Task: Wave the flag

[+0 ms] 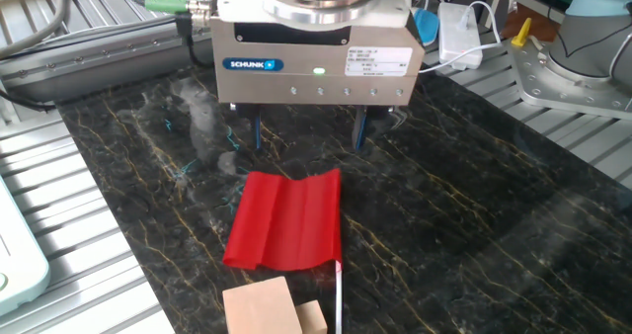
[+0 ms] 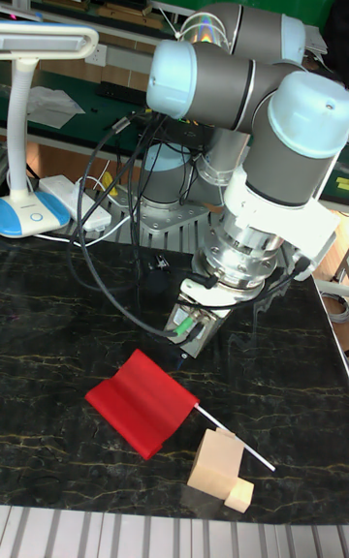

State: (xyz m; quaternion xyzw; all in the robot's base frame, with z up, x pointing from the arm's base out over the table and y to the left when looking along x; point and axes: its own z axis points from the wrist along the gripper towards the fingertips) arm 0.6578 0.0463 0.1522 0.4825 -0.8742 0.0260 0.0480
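Right now my gripper [image 1: 307, 134] hangs spread wide and empty above the dark marble table [image 1: 474, 225], with the red flag [image 1: 284, 220] lying flat just below and in front of my fingertips, its white stick [image 1: 338, 296] running away from me toward the wooden blocks [image 1: 272, 309].

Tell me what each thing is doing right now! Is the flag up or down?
Flag: down, lying flat on the table, cloth spread out, nobody holding it.
Stick: lying flat, its end beside the blocks.
Gripper: open, fingers apart above the flag, holding nothing.
Blocks: resting on the table.
Lamp: standing upright.
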